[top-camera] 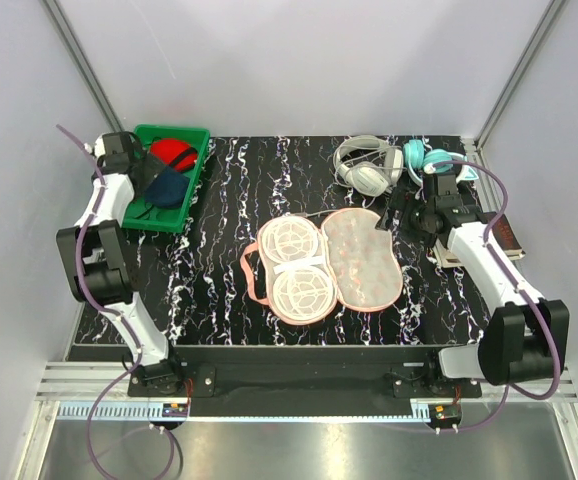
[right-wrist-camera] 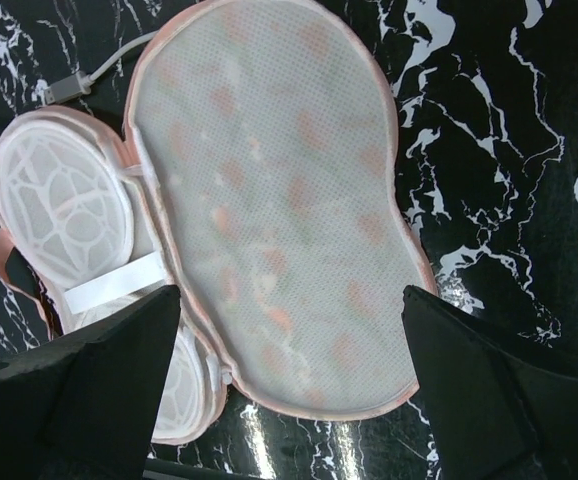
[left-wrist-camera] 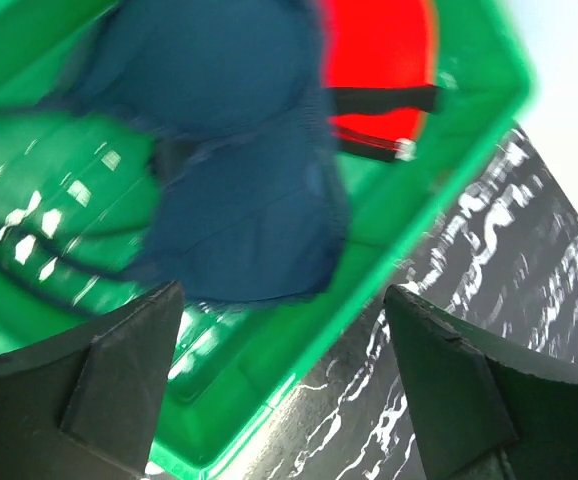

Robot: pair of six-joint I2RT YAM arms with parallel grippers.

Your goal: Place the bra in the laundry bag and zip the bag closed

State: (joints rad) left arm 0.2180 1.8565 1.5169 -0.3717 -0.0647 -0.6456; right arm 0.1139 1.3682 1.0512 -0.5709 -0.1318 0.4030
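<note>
On the surface [top-camera: 219, 270] the laundry bag [top-camera: 329, 265] lies opened flat, mesh up, the right gripper [right-wrist-camera: 291, 292] hanging over it with jaws spread and empty. Farther back on the left, the left gripper [left-wrist-camera: 284, 295], equally spread and empty, hovers over the green bin [left-wrist-camera: 389, 200], where the dark blue bra sits beside a red item. The dark blue garment is the one to pinch here, not the red item.

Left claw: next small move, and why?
Probably lower the left claw to the bra: it hangs open over the blue bra, and the bag is already open.
</note>
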